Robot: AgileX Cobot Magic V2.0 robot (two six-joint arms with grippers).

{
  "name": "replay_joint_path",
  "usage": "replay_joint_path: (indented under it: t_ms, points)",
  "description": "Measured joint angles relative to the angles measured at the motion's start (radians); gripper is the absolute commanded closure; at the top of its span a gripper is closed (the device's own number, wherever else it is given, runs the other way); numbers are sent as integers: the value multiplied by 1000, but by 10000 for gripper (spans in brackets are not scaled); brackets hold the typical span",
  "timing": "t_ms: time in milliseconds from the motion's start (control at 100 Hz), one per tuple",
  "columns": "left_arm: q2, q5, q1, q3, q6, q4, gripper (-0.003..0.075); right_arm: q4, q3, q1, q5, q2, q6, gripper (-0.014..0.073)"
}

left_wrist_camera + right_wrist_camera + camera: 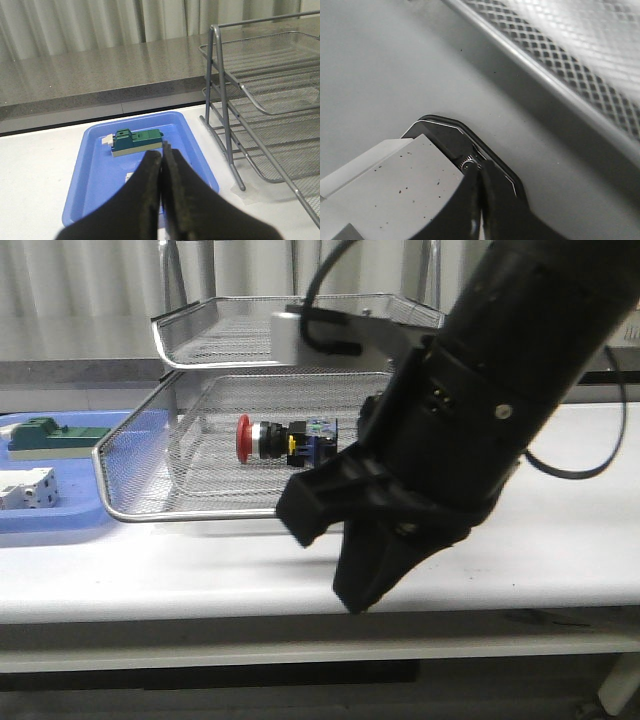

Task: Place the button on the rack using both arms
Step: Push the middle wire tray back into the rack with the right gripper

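The button (285, 440), red-headed with a black-silver body and a blue-yellow rear block, lies on its side in the lower tier of the silver wire-mesh rack (130, 512). My right gripper (352, 595) hangs in front of the rack, near the table's front edge, pointing down; it is shut and empty, clear of the button. In the right wrist view its shut fingers (481, 167) sit over the table beside the rack's mesh rim (560, 55). My left gripper (162, 152) is shut and empty in front of the blue tray, left of the rack (225, 100). The left arm is out of the front view.
A flat blue tray (60, 525) lies left of the rack with a green block (45, 435) and a white breaker (25, 488) in it. The tray (95, 165) and green block (136, 141) also show in the left wrist view. My bulky right arm (500, 390) hides the rack's right side.
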Motion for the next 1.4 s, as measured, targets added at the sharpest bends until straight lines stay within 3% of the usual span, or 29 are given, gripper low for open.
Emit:
replay_joint_path:
  t_ms: [330, 710, 1400]
  points:
    - [0, 0, 0, 0, 0, 0, 716, -106, -125, 39, 0, 144, 0, 658]
    - [0, 0, 0, 0, 0, 0, 716, -212, -185, 39, 6, 184, 0, 658]
    - [0, 0, 0, 0, 0, 0, 716, -279, -407, -123, 14, 313, 0, 658]
